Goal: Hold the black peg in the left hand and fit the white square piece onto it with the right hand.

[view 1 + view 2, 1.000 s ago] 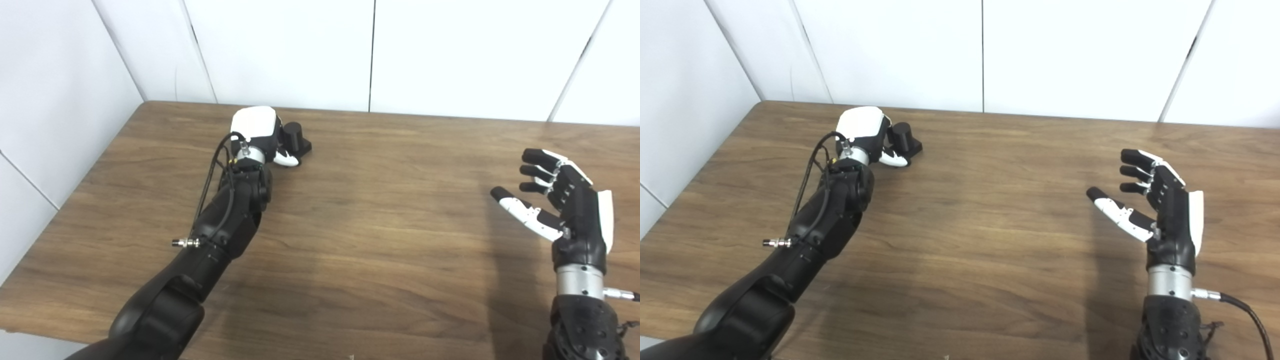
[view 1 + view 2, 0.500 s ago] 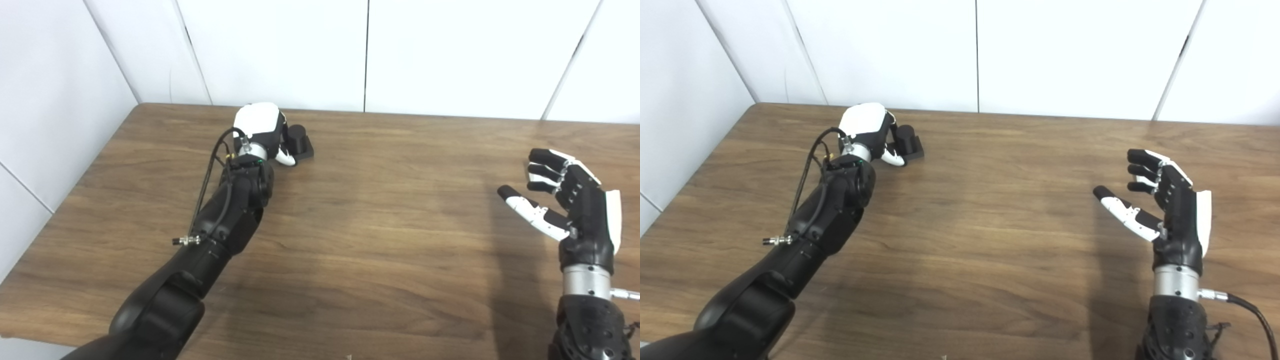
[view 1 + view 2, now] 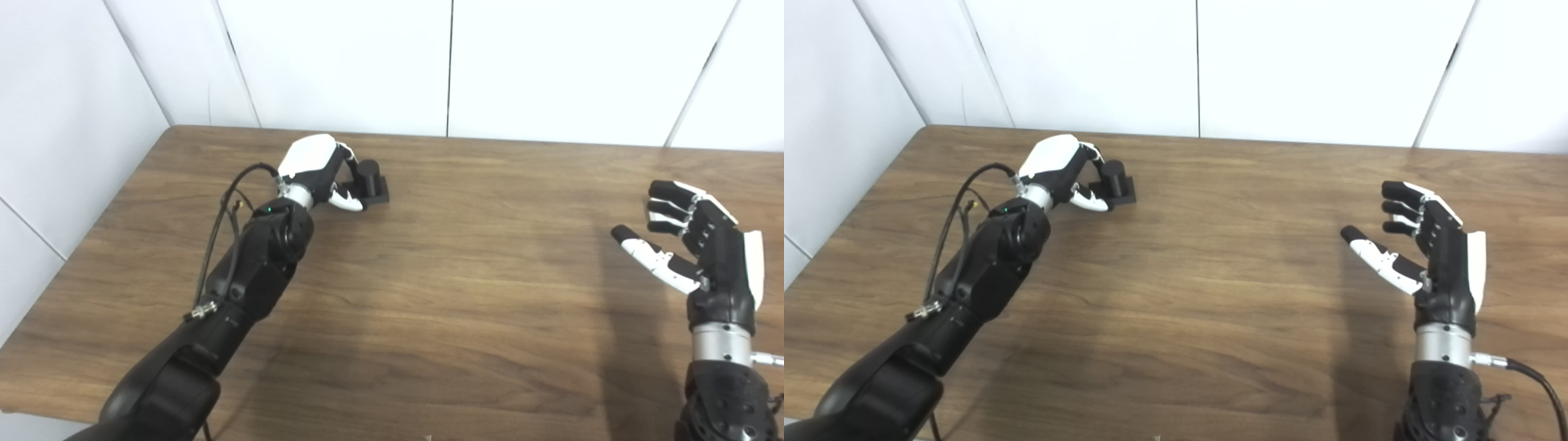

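Note:
The black peg (image 3: 369, 174), a short cylinder on a square base, stands on the table (image 3: 465, 288) toward the back, left of centre. My left hand (image 3: 313, 165) lies right beside it. Its fingers curl over the peg's left side and its thumb reaches along the base's near edge. The hand is open, and I cannot tell whether it touches the peg. At the right, my right hand (image 3: 704, 248) is raised above the table. It is open with the palm turned left and holds nothing. No white square piece is in view.
White wall panels (image 3: 343, 61) close off the table at the back and left, near the peg. The table's front edge (image 3: 43, 410) shows at lower left. A cable (image 3: 1528, 383) trails from the right wrist.
My left forearm has swung out to the left and the hand has turned around the peg. The peg has slid slightly to the right. The right hand has barely moved.

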`<action>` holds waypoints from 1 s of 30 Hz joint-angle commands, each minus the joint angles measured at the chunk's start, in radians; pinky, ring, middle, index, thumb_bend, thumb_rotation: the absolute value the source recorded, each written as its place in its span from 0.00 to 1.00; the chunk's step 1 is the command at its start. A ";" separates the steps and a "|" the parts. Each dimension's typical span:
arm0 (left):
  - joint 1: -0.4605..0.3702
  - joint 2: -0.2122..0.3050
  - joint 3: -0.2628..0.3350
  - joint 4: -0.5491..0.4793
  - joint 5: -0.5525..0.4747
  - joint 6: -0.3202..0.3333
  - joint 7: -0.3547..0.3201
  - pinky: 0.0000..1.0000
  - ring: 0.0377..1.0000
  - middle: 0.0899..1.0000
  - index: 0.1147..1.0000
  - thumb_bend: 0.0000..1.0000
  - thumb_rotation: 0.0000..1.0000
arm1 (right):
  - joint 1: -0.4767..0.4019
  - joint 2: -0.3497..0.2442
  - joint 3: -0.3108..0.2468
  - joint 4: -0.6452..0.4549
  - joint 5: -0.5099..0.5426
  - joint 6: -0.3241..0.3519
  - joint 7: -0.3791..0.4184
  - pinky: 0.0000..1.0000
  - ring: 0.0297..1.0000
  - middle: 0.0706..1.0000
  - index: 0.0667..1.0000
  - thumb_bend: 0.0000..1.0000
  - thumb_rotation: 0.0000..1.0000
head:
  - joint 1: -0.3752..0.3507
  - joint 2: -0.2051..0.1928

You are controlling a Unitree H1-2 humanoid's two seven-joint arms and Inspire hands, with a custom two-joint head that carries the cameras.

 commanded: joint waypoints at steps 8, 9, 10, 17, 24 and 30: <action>0.089 0.015 -0.087 -0.100 -0.072 -0.100 -0.112 1.00 0.94 0.87 0.42 0.52 0.08 | -0.044 -0.008 -0.002 -0.035 -0.010 -0.017 -0.004 0.58 0.68 0.70 0.65 0.64 0.18 | -0.016 0.003; 0.094 0.015 -0.088 -0.115 -0.078 -0.104 -0.116 0.99 0.94 0.87 0.42 0.52 0.08 | -0.044 -0.009 -0.001 -0.035 -0.012 -0.020 -0.004 0.58 0.68 0.69 0.65 0.64 0.18 | -0.016 0.003; 0.099 0.014 -0.088 -0.128 -0.087 -0.112 -0.118 0.99 0.94 0.87 0.42 0.52 0.08 | -0.044 -0.010 -0.001 -0.035 -0.011 -0.022 -0.004 0.58 0.68 0.69 0.65 0.64 0.18 | -0.016 0.003; 0.127 0.016 -0.090 -0.207 -0.152 -0.177 -0.135 0.96 0.96 0.88 0.42 0.52 0.08 | -0.044 -0.002 0.000 -0.037 0.001 -0.015 -0.002 0.57 0.68 0.70 0.66 0.63 0.16 | -0.039 0.006; 0.161 0.011 -0.085 -0.242 -0.201 -0.241 -0.139 0.94 0.96 0.89 0.42 0.52 0.08 | -0.043 0.015 0.000 -0.047 0.004 -0.003 -0.007 0.57 0.67 0.70 0.66 0.65 0.16 | -0.065 0.010; 0.197 -0.002 -0.095 -0.298 -0.200 -0.255 -0.141 0.97 0.97 0.90 0.43 0.52 0.08 | -0.042 0.019 -0.003 -0.047 0.007 -0.002 -0.009 0.60 0.69 0.70 0.66 0.65 0.19 | -0.073 0.013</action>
